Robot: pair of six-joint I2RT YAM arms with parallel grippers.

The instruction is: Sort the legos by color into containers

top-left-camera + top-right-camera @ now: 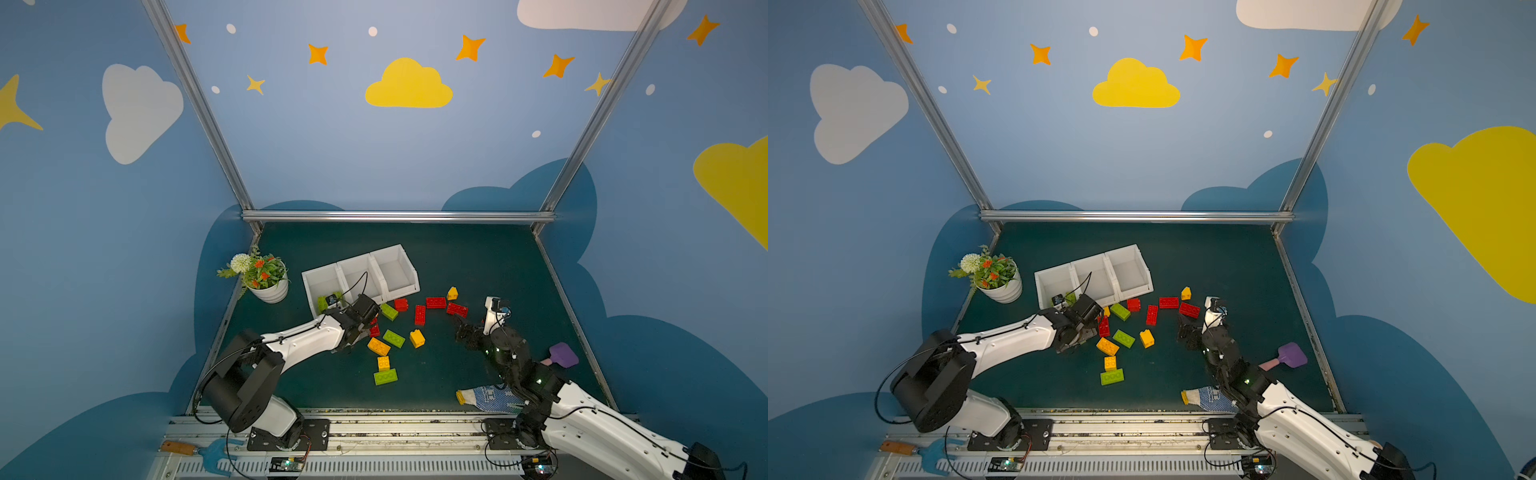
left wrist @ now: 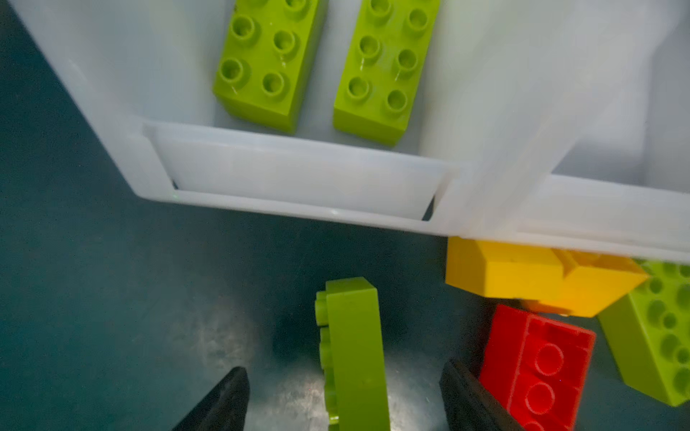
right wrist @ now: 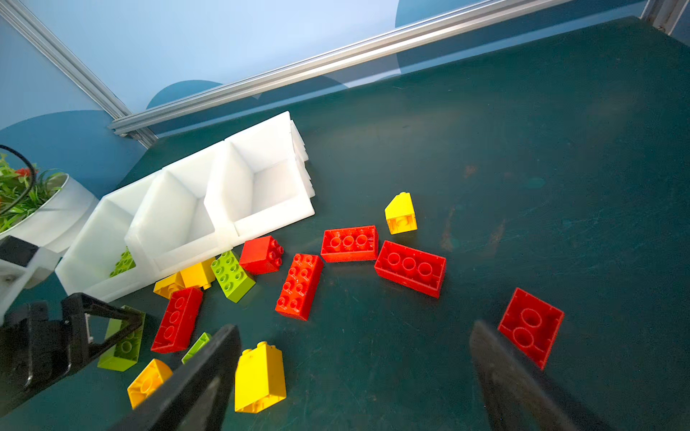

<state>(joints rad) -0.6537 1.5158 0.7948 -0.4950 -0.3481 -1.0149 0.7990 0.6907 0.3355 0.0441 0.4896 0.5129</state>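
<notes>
In the left wrist view the left end effector is released. Its two fingers stand apart on either side of a lime green lego, which stands on edge on the bench at the lower centre of the frame, with a gap on each side. Above it, two more lime legos lie side by side in the end bin of the containers. In both top views the other legos, red, yellow and green, lie scattered at mid-frame just below the containers. To their right, the right end effector hangs spread wide, grasping nothing.
</notes>
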